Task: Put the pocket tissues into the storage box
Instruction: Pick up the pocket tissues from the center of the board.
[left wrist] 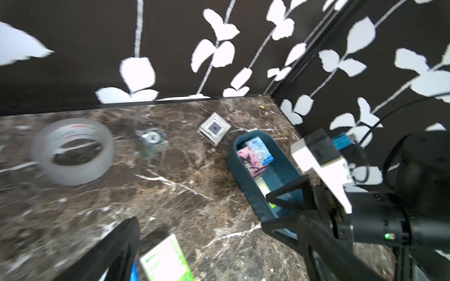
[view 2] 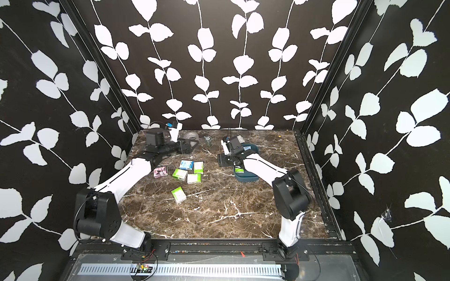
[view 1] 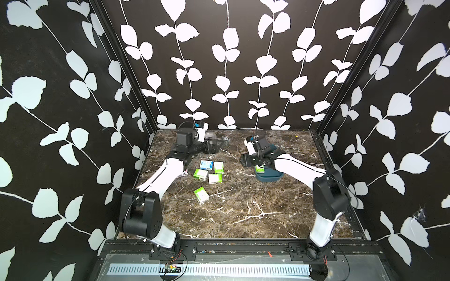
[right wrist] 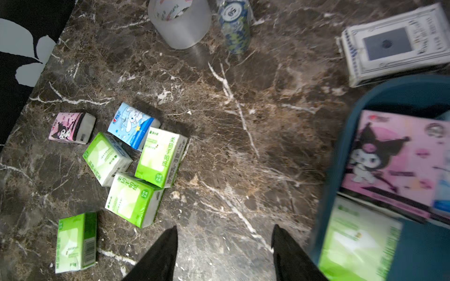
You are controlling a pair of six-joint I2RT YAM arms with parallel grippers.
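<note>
The pocket tissues (right wrist: 107,158) are small, blocky packs in glossy wrap. Six lie on the marble worktop (view 1: 243,214), left of centre. A blue pack (view 1: 206,164) printed with a white cartoon rabbit sits in a tight cluster with three green packs (right wrist: 160,157). A fourth green pack (view 1: 201,194) lies apart, nearer the front. A pink pack (view 2: 160,171) with a black-and-white cartoon figure lies just beside the left arm (view 2: 126,175).

The storage box (view 1: 267,178), a dark teal tray with rounded corners, stands right of centre and already holds several packs.

In a top view the pink pack on the worktop lies fully clear, while in a top view only its edge shows from under the left arm. Both top views lose most of the box under the right arm (view 1: 299,167), leaving one boxed green pack (view 1: 260,169) visible. The right wrist view shows a boxed pink cartoon pack (right wrist: 394,158) next to that green one. The left wrist view adds a boxed blue pack (left wrist: 259,148) at the far end.

The left hand (left wrist: 218,220) is spread wide and empty, above the worktop near the tape roll (left wrist: 73,150). The right hand (right wrist: 224,228) has its fingers partly apart with nothing between them, over bare worktop just beside the box.
</note>
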